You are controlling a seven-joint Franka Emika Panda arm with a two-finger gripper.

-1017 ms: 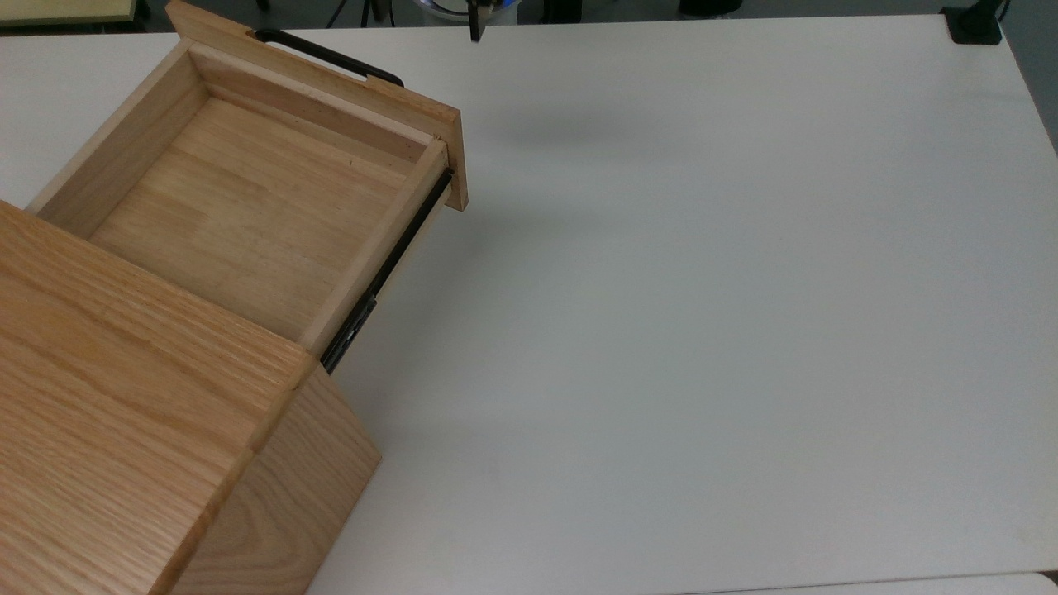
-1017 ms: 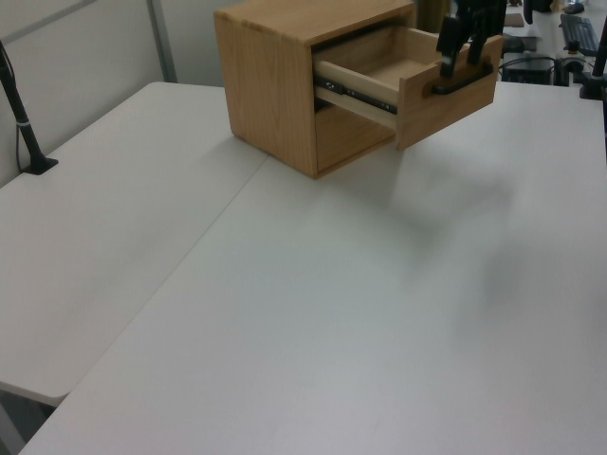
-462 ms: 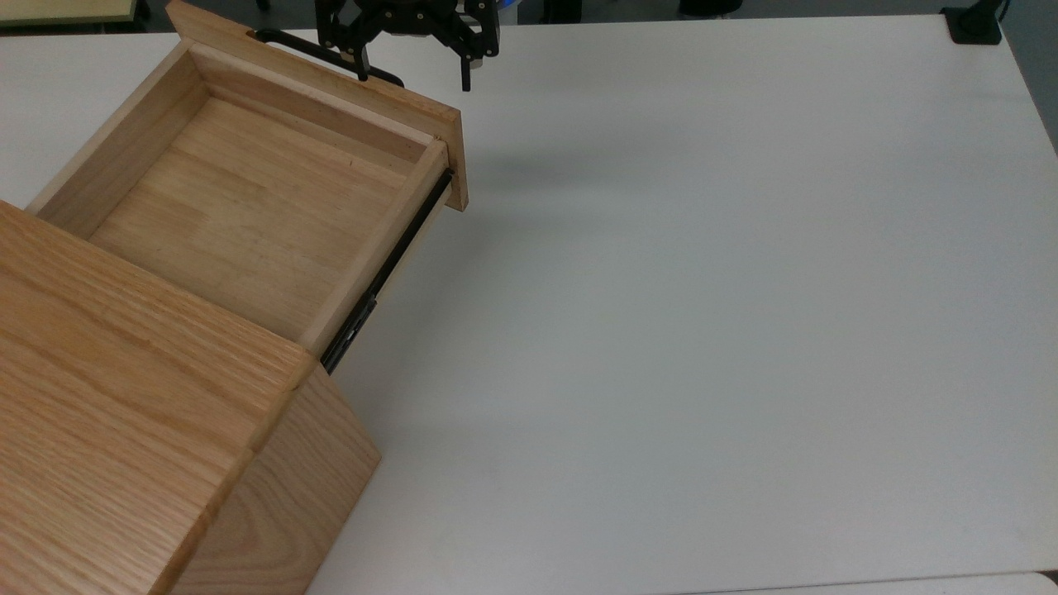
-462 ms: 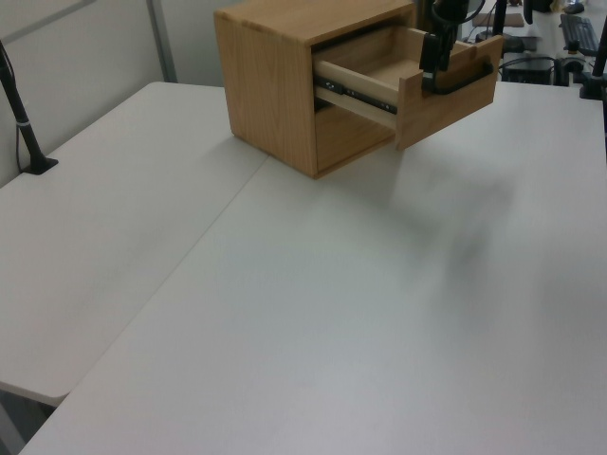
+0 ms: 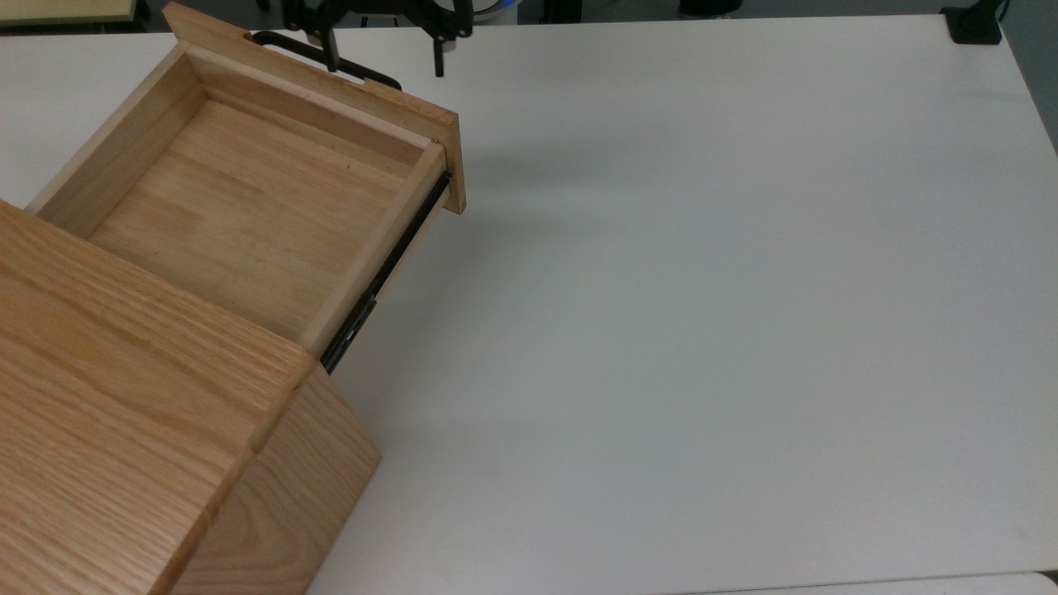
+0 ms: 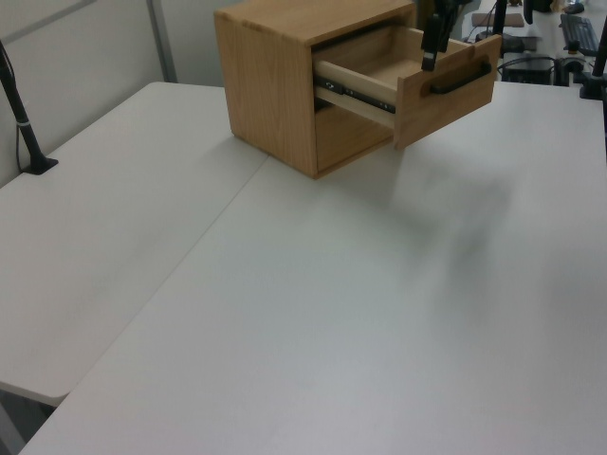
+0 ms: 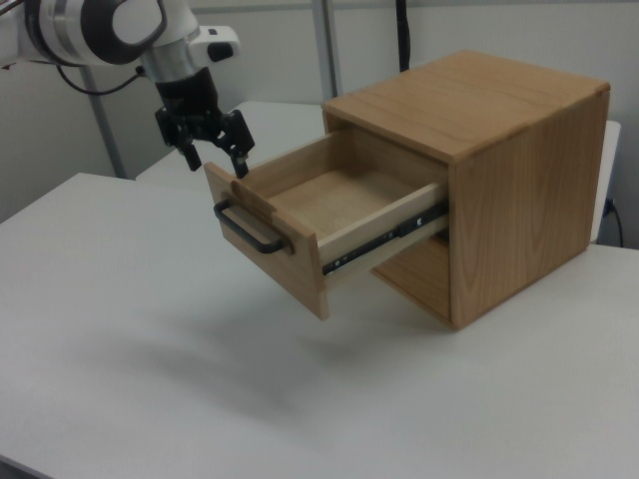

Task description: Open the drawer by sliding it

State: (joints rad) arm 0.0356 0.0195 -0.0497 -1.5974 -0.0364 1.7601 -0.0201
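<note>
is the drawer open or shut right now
Open: the drawer is slid well out of the cabinet, its bare inside and black side rail exposed.
</note>
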